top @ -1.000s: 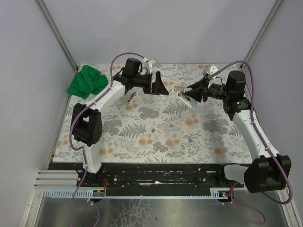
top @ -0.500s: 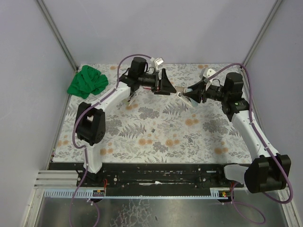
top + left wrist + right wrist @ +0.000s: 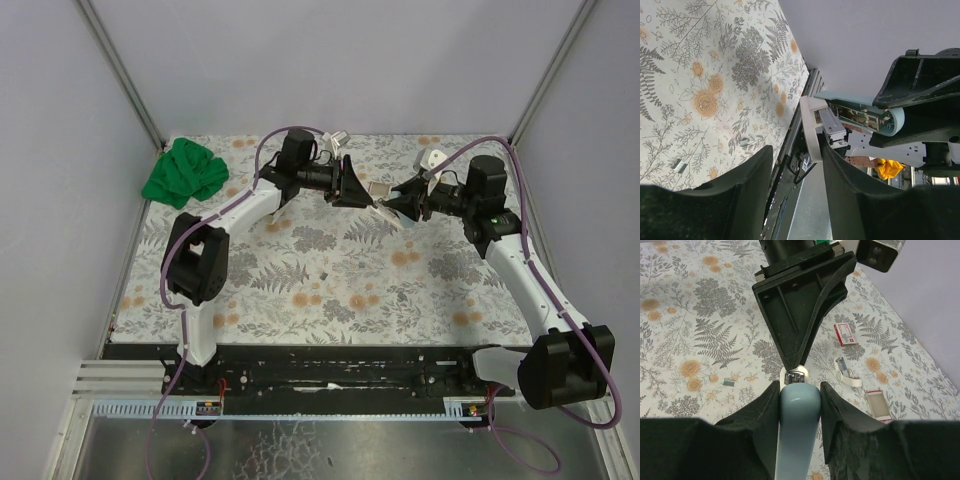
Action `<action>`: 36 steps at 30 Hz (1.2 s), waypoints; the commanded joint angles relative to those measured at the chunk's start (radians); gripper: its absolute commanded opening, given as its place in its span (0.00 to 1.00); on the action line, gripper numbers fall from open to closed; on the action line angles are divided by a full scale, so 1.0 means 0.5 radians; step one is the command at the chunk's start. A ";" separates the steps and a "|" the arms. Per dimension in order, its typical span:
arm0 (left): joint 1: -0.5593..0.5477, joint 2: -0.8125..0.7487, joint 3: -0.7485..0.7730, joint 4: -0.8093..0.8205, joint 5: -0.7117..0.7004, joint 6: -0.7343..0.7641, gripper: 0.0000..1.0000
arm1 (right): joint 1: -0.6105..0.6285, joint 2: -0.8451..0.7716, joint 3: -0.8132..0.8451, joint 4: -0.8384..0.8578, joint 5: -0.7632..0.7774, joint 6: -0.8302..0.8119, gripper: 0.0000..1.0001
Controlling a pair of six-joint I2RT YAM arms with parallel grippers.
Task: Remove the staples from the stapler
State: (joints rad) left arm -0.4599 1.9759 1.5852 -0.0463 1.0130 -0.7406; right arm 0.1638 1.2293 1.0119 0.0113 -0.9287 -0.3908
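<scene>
My right gripper (image 3: 799, 391) is clamped on the one pale blue plastic stapler (image 3: 797, 412). My left gripper (image 3: 796, 152) sits half-open astride its white front tip, not gripping. Two tiny silvery metal staples (image 3: 676, 164) lie on the floral table cover (image 3: 300, 305), well apart from both grippers.

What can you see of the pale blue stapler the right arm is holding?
The pale blue stapler has a glossy, plastic-looking shell and a chrome nose. It is held above the floral table, clamped across its body by the right gripper. In the left wrist view it is open, with the metal magazine channel exposed. A whitish end piece sits between the fingers of the left gripper; whether they pinch it is unclear.
</scene>
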 commanded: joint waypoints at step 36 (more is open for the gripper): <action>-0.046 0.034 -0.006 0.044 -0.020 0.033 0.00 | 0.131 -0.055 -0.014 -0.043 0.148 -0.194 0.22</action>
State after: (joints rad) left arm -0.4839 1.9980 1.5681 -0.0326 1.0019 -0.7704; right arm 0.2249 1.2293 1.0004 -0.0330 -0.8555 -0.4969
